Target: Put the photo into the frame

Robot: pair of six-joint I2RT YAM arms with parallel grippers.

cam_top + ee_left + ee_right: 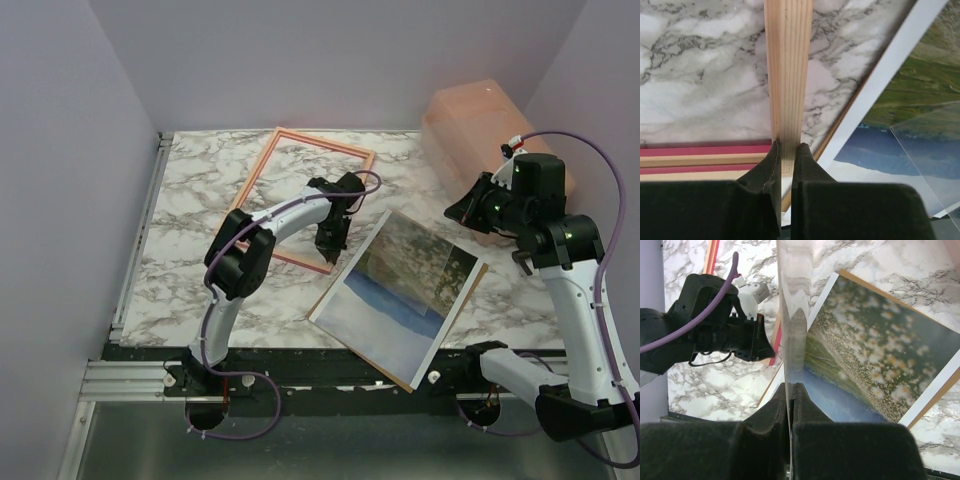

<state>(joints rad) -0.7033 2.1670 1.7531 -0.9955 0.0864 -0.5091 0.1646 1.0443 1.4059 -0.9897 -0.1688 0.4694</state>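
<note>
The frame (pixel 325 142) lies orange-tan side up on the marble tabletop (pixel 200 200), left of centre and towards the back. The left tool (pixel 786 154) is at the frame's near right corner, its two fingers closed on one wooden bar, which runs straight out between them in the left wrist view. A strip of pink shows along the frame's near bar. Whether that corner is raised off the tabletop cannot be told.

The photo (pixel 395 300) lies picture side up just right of the frame, turned at an angle, with its white border showing. Its near corner reaches past the tabletop's front edge.

The right tool (pixel 790 390) is above the photo, its fingers pinched on a thin clear pane (pixel 792 330), seen edge-on in the right wrist view and reflecting the marble. A translucent orange box (pixel 480 120) stands at the back right.
</note>
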